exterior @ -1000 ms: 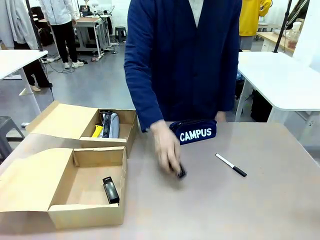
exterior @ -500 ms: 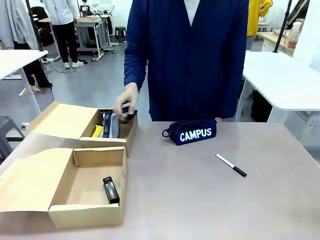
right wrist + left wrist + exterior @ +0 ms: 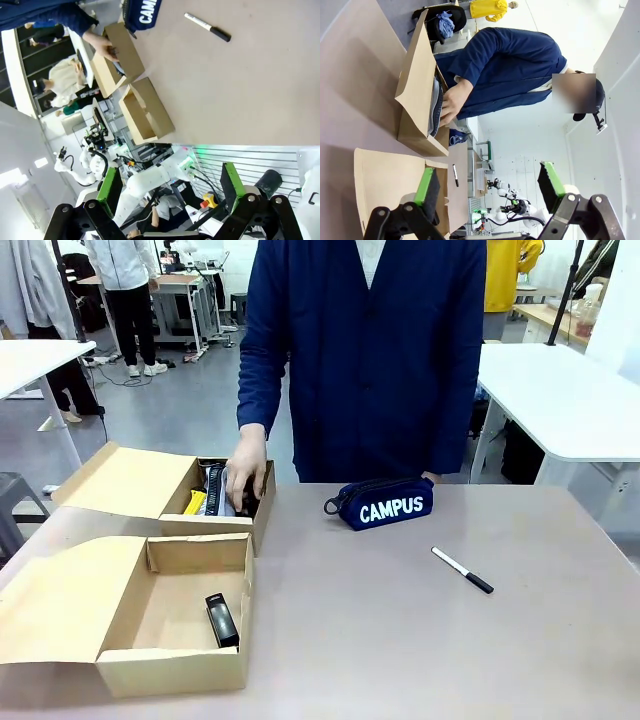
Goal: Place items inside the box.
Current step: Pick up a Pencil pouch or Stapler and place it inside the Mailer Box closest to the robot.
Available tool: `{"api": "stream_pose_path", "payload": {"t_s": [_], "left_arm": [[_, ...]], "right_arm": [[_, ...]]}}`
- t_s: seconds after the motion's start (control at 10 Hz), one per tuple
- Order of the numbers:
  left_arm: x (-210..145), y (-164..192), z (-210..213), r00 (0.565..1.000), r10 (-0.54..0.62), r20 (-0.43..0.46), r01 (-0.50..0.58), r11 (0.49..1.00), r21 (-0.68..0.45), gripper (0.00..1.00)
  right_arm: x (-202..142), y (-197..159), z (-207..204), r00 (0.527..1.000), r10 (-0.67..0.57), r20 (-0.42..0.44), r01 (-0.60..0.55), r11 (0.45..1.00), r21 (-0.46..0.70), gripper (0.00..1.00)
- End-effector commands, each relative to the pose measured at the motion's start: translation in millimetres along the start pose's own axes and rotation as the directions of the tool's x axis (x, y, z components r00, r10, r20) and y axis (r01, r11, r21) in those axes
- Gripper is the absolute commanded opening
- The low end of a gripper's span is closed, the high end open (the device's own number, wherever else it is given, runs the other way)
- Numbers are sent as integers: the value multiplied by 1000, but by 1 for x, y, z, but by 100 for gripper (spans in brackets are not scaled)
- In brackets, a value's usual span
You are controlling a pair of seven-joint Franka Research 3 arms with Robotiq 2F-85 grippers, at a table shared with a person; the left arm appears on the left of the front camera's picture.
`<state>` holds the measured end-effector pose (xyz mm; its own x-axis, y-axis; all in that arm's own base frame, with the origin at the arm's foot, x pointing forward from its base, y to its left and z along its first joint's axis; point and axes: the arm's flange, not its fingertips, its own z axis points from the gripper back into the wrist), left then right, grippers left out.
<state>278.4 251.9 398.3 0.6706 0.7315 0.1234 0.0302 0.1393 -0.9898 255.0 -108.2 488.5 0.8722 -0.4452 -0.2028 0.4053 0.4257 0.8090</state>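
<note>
The navy "CAMPUS" pencil case (image 3: 385, 503) lies on the table in front of the person. To its right lies a thin white pen with a black cap (image 3: 462, 570). The far cardboard box (image 3: 205, 525) holds a yellow utility knife (image 3: 196, 502) and a grey pencil case (image 3: 228, 490), and the person's hand (image 3: 246, 470) reaches into it. A black stapler (image 3: 221, 619) lies in the near box (image 3: 170, 672). My left gripper (image 3: 487, 185) hangs open off to the side of the boxes, its fingers apart around nothing. My right gripper (image 3: 170, 185) is open too, well off the pen (image 3: 207, 26) and the case (image 3: 142, 12).
Both boxes stand at the table's left with their flaps (image 3: 130, 478) open to the left. The person stands close against the far edge. Bare tabletop (image 3: 400, 640) stretches across the middle and right. White tables (image 3: 560, 400) stand behind.
The person's hand picked a small black item off the middle of the table, carried it left and has lowered it into the far box. Neither gripper has changed.
</note>
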Motion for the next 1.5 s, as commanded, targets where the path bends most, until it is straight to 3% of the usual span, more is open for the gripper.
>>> {"api": "stream_pose_path", "payload": {"t_s": [0.0,0.1,0.2,0.3,0.4,0.5,0.6,0.7,0.8,0.9,1.0,1.1,1.2,1.3,1.4], "left_arm": [[-4,-1,-1,1000,-8,0,8,1000,-12,100],[-4,-1,-1,1000,-8,0,8,1000,-12,100],[-4,-1,-1,1000,-8,0,8,1000,-12,100],[-4,-1,-1,1000,-8,0,8,1000,-12,100],[-4,-1,-1,1000,-8,0,8,1000,-12,100],[-4,-1,-1,1000,-8,0,8,1000,-12,100],[-4,-1,-1,1000,-8,0,8,1000,-12,100],[-4,-1,-1,1000,-8,0,8,1000,-12,100],[-4,-1,-1,1000,-8,0,8,1000,-12,100],[-4,-1,-1,1000,-8,0,8,1000,-12,100],[-4,-1,-1,1000,-8,0,8,1000,-12,100],[-4,-1,-1,1000,-8,0,8,1000,-12,100],[-4,-1,-1,1000,-8,0,8,1000,-12,100],[-4,-1,-1,1000,-8,0,8,1000,-12,100],[-4,-1,-1,1000,-8,0,8,1000,-12,100]], "right_arm": [[0,0,0,1000,0,0,0,1000,0,100],[9,11,-6,989,129,-66,-137,982,-130,100],[31,45,-42,908,318,-274,-388,885,-257,100],[53,79,-85,740,455,-495,-642,699,-316,100],[70,109,-128,554,527,-644,-816,497,-294,100],[73,125,-163,376,608,-700,-926,282,-252,100],[63,130,-195,234,638,-734,-967,72,-245,100],[47,130,-215,117,690,-714,-966,-89,-243,100],[35,133,-193,350,708,-613,-908,95,-409,100],[45,140,-231,668,435,-603,-715,598,-361,100],[45,140,-231,668,435,-603,-715,598,-361,100],[42,144,-228,584,484,-651,-805,448,-389,100],[67,162,-232,416,595,-687,-909,266,-321,100],[104,190,-250,134,704,-697,-981,-6,-194,100],[126,209,-266,-81,733,-675,-967,-222,-126,100]]}}
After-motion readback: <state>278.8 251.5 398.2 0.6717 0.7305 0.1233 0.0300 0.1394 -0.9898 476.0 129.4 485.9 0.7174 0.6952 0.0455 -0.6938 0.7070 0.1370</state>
